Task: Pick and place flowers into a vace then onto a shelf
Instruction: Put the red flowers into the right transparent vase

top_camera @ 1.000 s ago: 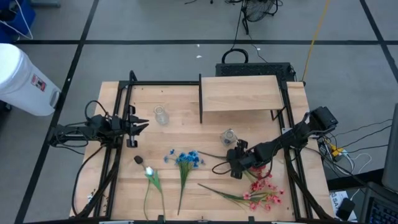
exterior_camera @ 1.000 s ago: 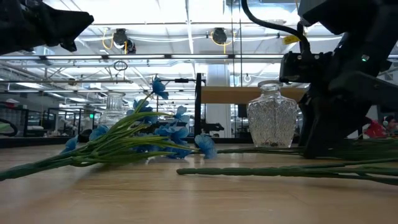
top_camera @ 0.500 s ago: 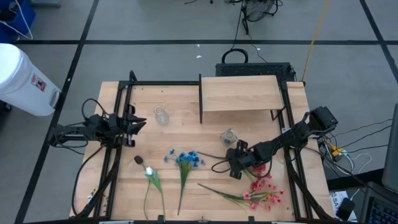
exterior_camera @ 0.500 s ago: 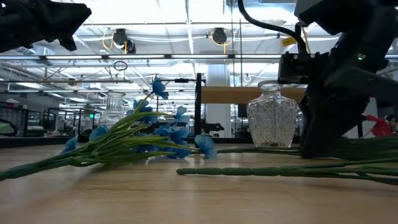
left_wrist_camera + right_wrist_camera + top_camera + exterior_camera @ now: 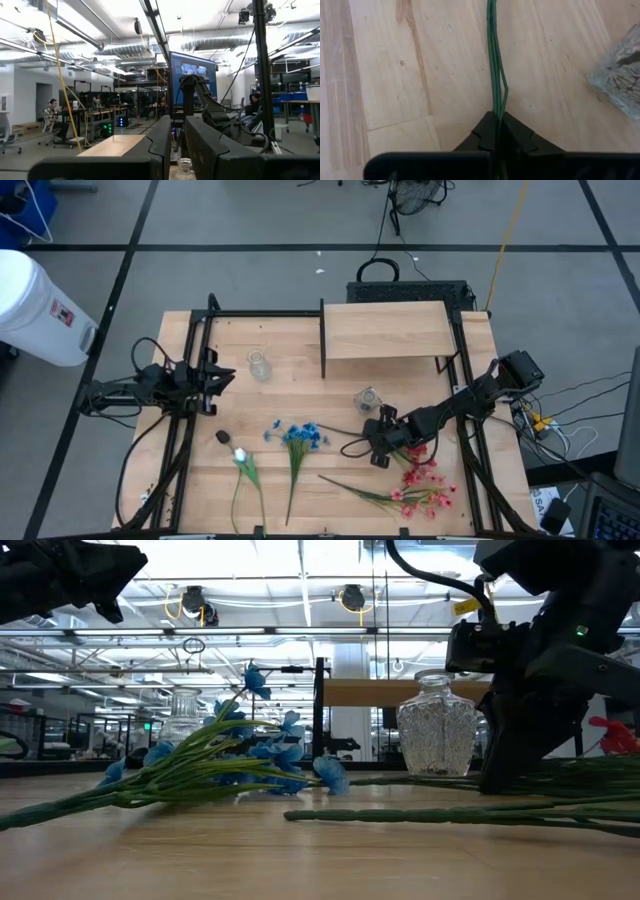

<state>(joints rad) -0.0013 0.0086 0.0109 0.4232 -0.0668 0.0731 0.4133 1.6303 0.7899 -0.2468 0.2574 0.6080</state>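
Since a second ago the right gripper (image 5: pixel 377 450) has pressed its fingers together on a green stalk (image 5: pixel 495 75) of the red-pink spray (image 5: pixel 420 480); the wrist view shows the thin stalks running straight out from between the closed fingertips over the wooden table (image 5: pixel 385 75). In the low view a red blossom (image 5: pixel 612 733) now sits higher behind that arm than before, so the stem seems to have begun to lift, though the overhead view barely shows it. The left gripper (image 5: pixel 222 376) has stayed on its own side and hangs above the table, its fingers (image 5: pixel 200 145) nearly together with only a narrow slit between them, holding nothing.

Counted: two arms, two glass vases, one shelf. One vase (image 5: pixel 368 399) stands just beside the right gripper, between it and the shelf (image 5: pixel 385 330); the other vase (image 5: pixel 258 365) stands near the left gripper's tips.

Flowers lie in three groups: the red-pink spray directly behind and beside the right gripper, the blue bunch (image 5: pixel 298 436) a little ahead of its tips, and the single white bud (image 5: pixel 239 453) farther on, between the two grippers.
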